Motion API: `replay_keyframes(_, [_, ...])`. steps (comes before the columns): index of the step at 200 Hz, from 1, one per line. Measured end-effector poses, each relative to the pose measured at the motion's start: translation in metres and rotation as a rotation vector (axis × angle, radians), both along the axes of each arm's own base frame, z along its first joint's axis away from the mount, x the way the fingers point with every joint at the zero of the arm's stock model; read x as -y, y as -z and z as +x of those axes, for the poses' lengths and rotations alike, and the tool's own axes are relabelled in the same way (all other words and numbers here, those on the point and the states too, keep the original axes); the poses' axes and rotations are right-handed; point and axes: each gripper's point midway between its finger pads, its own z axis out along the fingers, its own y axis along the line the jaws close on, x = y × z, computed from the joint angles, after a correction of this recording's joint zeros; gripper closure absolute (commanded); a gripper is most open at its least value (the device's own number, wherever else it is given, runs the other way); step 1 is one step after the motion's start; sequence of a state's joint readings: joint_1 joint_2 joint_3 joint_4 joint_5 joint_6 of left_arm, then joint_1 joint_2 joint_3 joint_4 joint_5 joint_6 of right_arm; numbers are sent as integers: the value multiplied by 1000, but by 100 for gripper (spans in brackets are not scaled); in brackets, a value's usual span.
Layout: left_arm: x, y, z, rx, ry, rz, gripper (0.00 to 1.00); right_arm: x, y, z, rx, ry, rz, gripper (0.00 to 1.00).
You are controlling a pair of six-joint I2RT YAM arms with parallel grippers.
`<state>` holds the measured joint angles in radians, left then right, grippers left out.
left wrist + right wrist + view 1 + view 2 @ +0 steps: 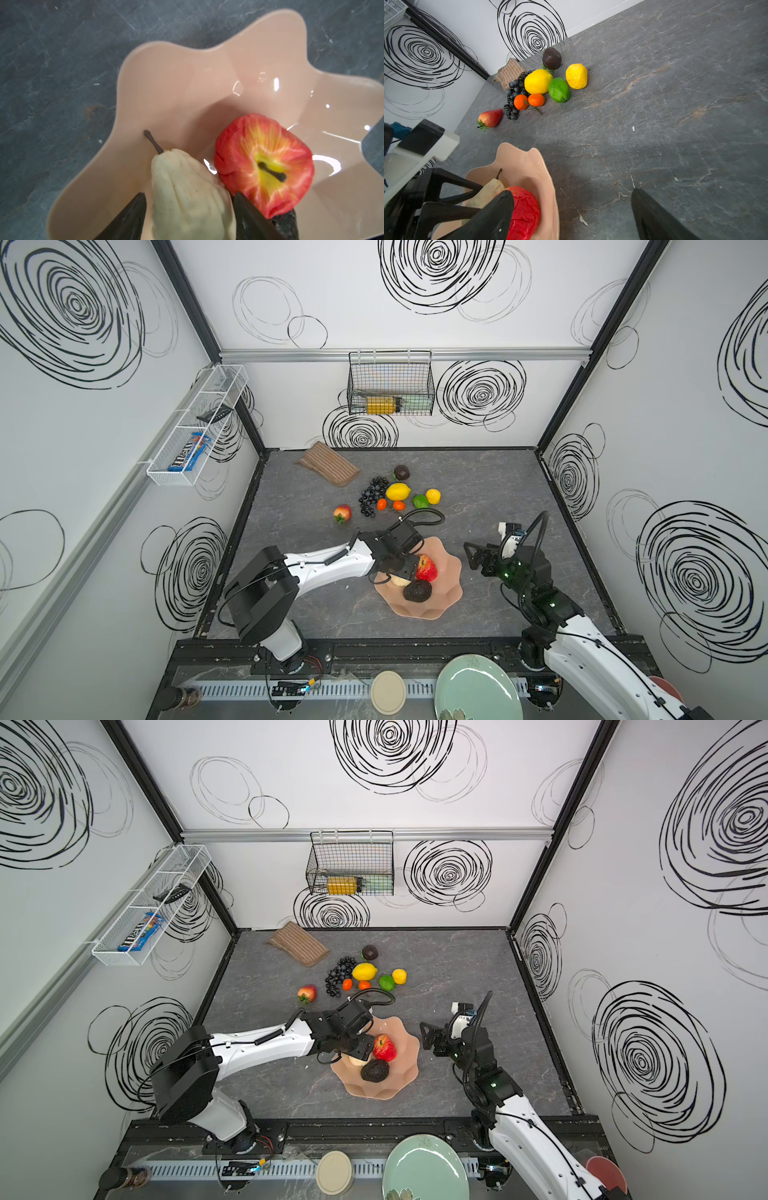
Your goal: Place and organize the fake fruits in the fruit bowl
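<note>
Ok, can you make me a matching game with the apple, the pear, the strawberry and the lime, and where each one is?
Things:
1. apple
2. pear
3. strawberry
4. lime

Places:
A. on the table, right beside the lemon
B. in the bowl, between the fingers of the left end effector
C. on the table, apart from the other fruits
D. in the bowl, outside the fingers

Pairs: 1-D, 2-B, 3-C, 4-A

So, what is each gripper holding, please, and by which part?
Nothing, it seems: the left gripper straddles the pear at its wide body, a gap at one finger; the right gripper is empty.
</note>
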<state>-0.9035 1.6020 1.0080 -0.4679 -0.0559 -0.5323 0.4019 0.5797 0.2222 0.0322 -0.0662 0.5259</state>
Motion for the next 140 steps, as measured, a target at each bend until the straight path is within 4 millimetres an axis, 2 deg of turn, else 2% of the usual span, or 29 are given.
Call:
replay_keyframes(95, [1,11,-4,-19,13,28,26,0,1,0,-4,-1,-2,7])
replay_keyframes(140, [2,13,-5,-24,22,31,40,0,1,0,-4,0,-2,7])
